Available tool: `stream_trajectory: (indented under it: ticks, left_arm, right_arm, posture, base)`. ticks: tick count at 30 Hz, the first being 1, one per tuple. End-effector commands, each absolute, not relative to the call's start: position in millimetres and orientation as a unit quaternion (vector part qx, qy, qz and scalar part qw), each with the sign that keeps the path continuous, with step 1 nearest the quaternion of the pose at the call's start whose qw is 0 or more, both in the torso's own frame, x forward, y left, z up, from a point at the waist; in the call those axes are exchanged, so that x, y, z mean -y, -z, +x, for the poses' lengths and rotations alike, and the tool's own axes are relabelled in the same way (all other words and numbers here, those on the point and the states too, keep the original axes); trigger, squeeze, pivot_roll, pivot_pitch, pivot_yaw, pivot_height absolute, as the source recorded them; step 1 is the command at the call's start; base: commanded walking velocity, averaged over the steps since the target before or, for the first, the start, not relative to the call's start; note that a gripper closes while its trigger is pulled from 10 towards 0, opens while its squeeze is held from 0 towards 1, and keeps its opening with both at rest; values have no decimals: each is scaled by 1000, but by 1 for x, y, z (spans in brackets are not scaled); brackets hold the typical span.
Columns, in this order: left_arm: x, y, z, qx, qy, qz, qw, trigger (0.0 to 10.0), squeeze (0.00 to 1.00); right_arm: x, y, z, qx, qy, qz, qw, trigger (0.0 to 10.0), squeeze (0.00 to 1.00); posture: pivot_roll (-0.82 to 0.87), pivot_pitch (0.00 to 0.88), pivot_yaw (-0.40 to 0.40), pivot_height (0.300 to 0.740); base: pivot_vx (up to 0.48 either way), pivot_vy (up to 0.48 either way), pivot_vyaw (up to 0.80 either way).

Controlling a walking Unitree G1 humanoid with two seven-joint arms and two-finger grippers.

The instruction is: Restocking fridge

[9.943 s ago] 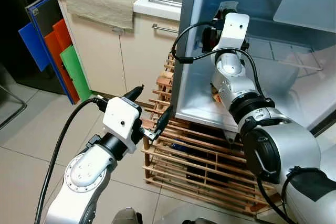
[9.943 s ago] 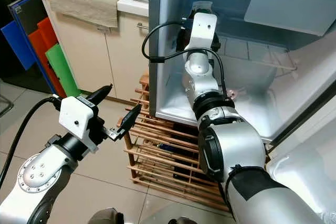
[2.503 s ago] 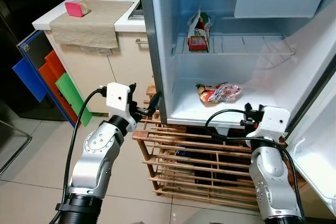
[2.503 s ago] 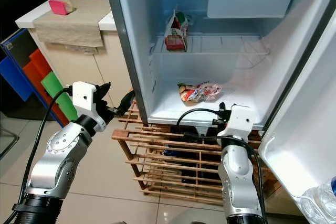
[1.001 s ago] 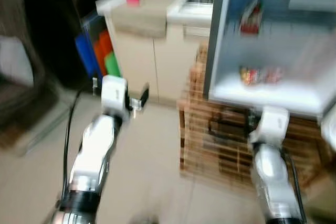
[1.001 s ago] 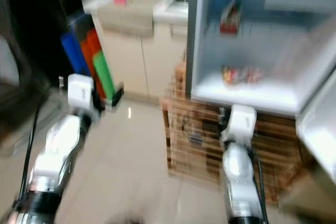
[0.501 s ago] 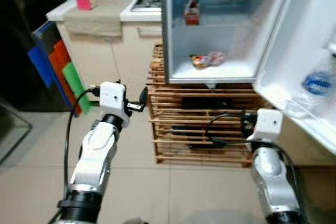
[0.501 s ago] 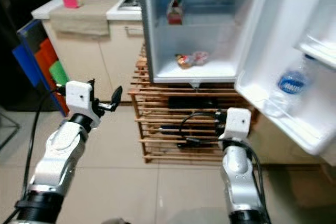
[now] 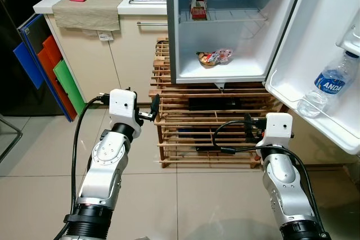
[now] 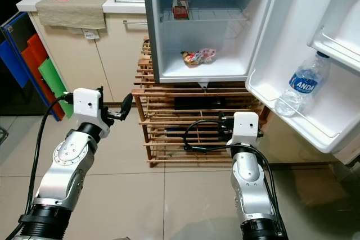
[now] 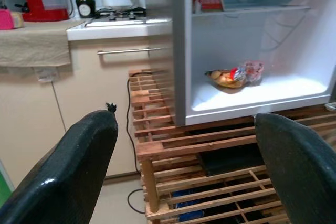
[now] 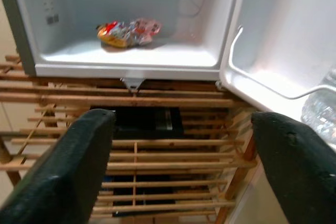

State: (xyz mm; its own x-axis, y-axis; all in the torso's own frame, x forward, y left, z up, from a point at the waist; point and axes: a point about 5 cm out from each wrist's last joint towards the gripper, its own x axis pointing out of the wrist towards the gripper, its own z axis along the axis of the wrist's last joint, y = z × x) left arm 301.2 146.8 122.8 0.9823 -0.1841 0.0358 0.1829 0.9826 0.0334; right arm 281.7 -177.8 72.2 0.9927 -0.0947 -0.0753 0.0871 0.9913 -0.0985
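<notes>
— Grippers? Two: left gripper [image 11: 184,166] and right gripper [image 12: 181,166], both spread apart, holding nothing, before the fridge [image 9: 180,37].

— Stock? One carton [image 9: 197,5] on the shelf, one snack bag [image 9: 214,57] below, one water bottle [image 9: 332,82] in the door.

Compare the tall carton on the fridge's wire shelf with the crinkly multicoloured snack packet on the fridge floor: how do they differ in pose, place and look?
The tall carton stands upright; the crinkly multicoloured snack packet lies flat. The carton is on the upper wire shelf, the packet on the white fridge floor below. The carton looks stiff and boxy, the packet soft and crumpled. Both sit inside the open fridge, towards its left side.
</notes>
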Motion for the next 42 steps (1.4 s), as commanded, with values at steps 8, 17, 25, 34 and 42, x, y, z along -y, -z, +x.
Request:
stream_trajectory:
  ticks: [8,17,25,34,42]
  left_arm:
    - [-145,-121,297,17,103,-23,994,10000,588]
    - [-132,-132,294,44,160,-50,985,10000,0]
    - [-132,-131,297,39,166,-50,984,10000,0]
    - [-134,-131,298,42,168,-47,984,10000,0]
    - [-146,-80,310,-129,154,26,979,10000,0]
  right_arm:
    - [175,-80,286,-17,18,-41,999,10000,1000]
    - [181,-75,285,-33,24,-42,998,10000,0]
    - [181,-66,283,-51,16,-59,997,10000,0]
    - [181,-40,261,-103,-41,-74,991,10000,0]
    - [234,38,208,-344,34,-122,931,10000,0]
  posture:
    - [-7,0,1,740]
    - [-16,0,17,740]
    - [-22,0,23,740]
    - [-20,0,29,740]
    - [-29,0,30,740]
  base:
    - [0,0,0]
    - [0,-95,0]
    - [219,-408,0]
    - [290,-377,0]
    - [41,-43,0]
